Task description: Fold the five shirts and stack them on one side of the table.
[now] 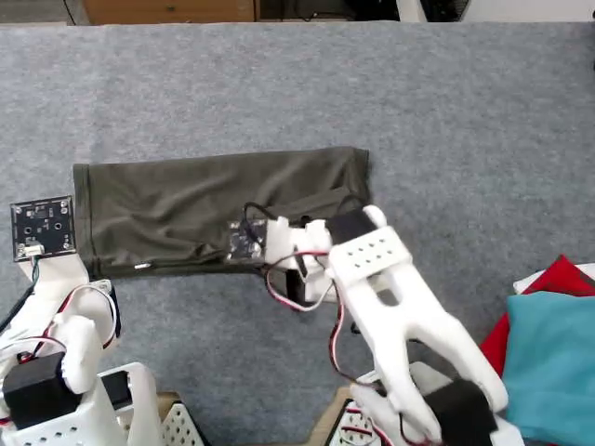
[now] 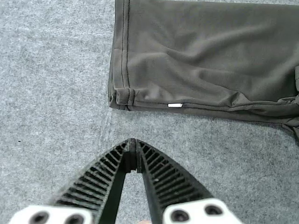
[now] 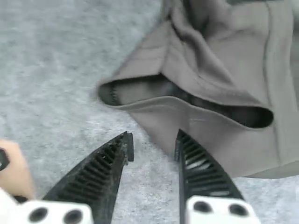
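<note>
Currently I see the olive shirt (image 1: 214, 209) lying flat on the grey table (image 1: 465, 111), folded into a long band. My right gripper (image 3: 154, 140) gapes at an open hem (one finger over cloth). My left gripper (image 2: 132, 147) is clenched on nothing, near the shirt's corner.

Bright, even, diffuse light fell from above across the grey surface (image 1: 465, 111). Shadows were soft and short. A thin dark band ran under the hem of the olive shirt (image 1: 214, 200), and its open folds were darkest inside in the right wrist view.
</note>
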Robot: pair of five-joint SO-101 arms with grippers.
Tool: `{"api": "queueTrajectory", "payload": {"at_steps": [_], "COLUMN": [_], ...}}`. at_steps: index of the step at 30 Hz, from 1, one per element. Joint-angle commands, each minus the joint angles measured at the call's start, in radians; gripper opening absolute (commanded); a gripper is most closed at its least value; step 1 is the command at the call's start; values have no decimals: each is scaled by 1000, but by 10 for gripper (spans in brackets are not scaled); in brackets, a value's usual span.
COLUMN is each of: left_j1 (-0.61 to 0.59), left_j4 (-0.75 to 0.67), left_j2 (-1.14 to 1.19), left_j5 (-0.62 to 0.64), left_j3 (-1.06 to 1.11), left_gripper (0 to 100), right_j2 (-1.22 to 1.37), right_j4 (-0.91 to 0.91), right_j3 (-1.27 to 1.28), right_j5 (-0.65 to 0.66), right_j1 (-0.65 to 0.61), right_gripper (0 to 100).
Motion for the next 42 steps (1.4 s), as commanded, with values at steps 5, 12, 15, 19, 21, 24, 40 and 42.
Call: {"api": "queueTrajectory", "payload": {"at_steps": [5,12,15,19,21,24,40,42], "left_j1": [6,6,6,6,6,6,6,6], "left_j4": [3,3,3,3,3,3,3,3], "left_j2": [-4,-4,-4,-4,-4,-4,-5,-5], "left_j5": [-2,0,0,0,0,0,0,0], "left_j3": [-41,-41,-41,-41,-41,-41,-41,-41], "left_gripper": [20,20,20,20,20,20,20,20], "right_j2": [-77,-82,-79,-76,-76,-76,-31,10], "right_j4": [18,3,-8,-35,-66,-133,-252,-275], "right_j3": [102,131,130,139,154,211,257,255], "right_j5": [6,8,8,6,6,6,8,5], "right_j1": [-140,-188,-213,-231,-231,-228,-117,-117], "right_gripper": [182,181,181,181,181,181,181,181]}}
